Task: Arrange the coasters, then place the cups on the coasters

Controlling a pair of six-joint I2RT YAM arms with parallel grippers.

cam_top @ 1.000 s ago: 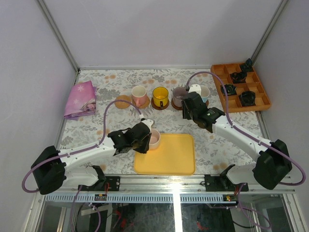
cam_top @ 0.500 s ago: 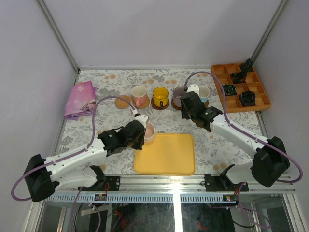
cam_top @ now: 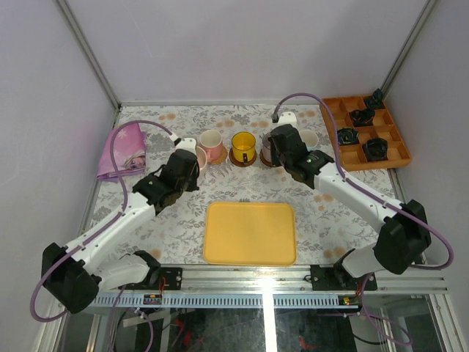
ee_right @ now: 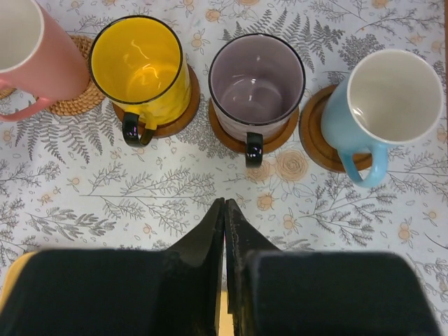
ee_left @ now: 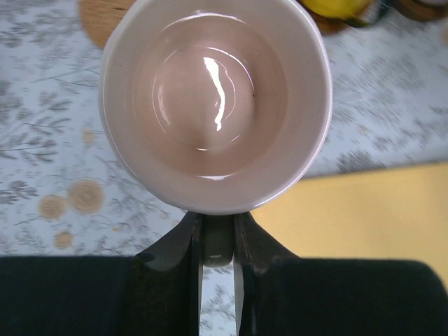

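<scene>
Looking down from above, two white-and-black arms reach away from the near edge of a floral tabletop (cam_top: 242,187); closest to that edge, between the arms, a yellow tray (cam_top: 249,233) lies flat.

Past the tray's far left corner, the left hand (ee_left: 218,225) pinches the handle of a pale pink cup (ee_left: 213,105) between its two dark fingers; the cup stands upright, mouth up, glossy inside. Part of a bare tan coaster (ee_left: 105,17) peeks out beyond the cup's far left rim; whether the cup touches it cannot be told.

On the other side, the right hand (ee_right: 224,210) hangs over the tabletop just short of a row of cups, its fingers pressed together and holding nothing.

Beyond it, the row runs left to right. A second pink cup (ee_right: 31,52) sits on a woven tan coaster (ee_right: 73,101); a yellow cup (ee_right: 140,63) sits on a dark brown coaster (ee_right: 175,122), its dark handle facing the near edge. A purple-grey cup (ee_right: 255,80) sits on the middle brown coaster (ee_right: 273,140), handle also toward the near edge; a light blue cup (ee_right: 385,98), white inside, sits on the right brown coaster (ee_right: 315,140).

Level with the row, a folded pink cloth (cam_top: 123,150) lies at the far left; an orange compartment tray (cam_top: 366,132) with small dark items fills the far right corner.
</scene>
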